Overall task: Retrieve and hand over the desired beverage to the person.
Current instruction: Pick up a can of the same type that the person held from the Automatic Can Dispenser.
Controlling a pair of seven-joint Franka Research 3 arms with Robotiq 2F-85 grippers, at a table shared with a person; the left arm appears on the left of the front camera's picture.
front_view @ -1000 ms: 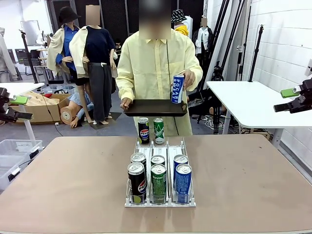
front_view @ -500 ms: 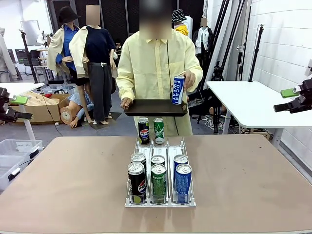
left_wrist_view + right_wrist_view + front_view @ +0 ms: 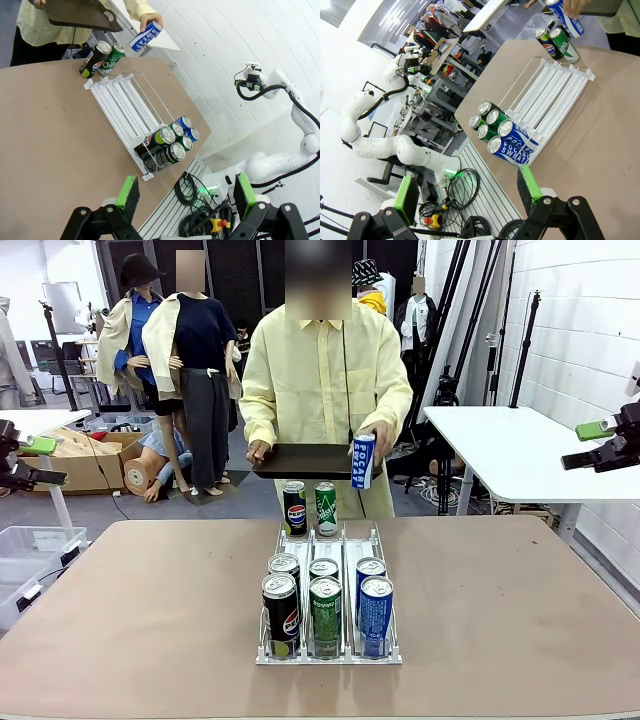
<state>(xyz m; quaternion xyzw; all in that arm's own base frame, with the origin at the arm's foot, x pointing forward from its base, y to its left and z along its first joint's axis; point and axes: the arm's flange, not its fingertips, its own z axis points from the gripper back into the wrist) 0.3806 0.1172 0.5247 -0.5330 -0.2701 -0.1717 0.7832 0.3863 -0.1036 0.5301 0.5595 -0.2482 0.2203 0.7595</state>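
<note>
The person (image 3: 318, 380) in a pale-yellow shirt stands at the far side, one hand under a black tray (image 3: 305, 461). The other hand holds a blue beverage can (image 3: 364, 461), tilted, off the tray's right end; it also shows in my wrist views as the blue can (image 3: 146, 36) and the blue can (image 3: 567, 15). My left gripper (image 3: 40, 461) hangs open at the far left, well off the table. My right gripper (image 3: 588, 444) hangs open at the far right. Between my left gripper's (image 3: 186, 192) green pads there is nothing, and likewise for my right gripper (image 3: 468, 192).
A clear three-lane can rack (image 3: 330, 540) sits mid-table with several cans at its near end: black (image 3: 280, 612), green (image 3: 325, 612), blue (image 3: 375, 612). Two more cans (image 3: 310, 508) stand at its far end. A white table (image 3: 510, 455) stands to the right.
The person's hand has lowered the blue can from above the tray down beside its right end and tilted it. Both grippers have stayed still.
</note>
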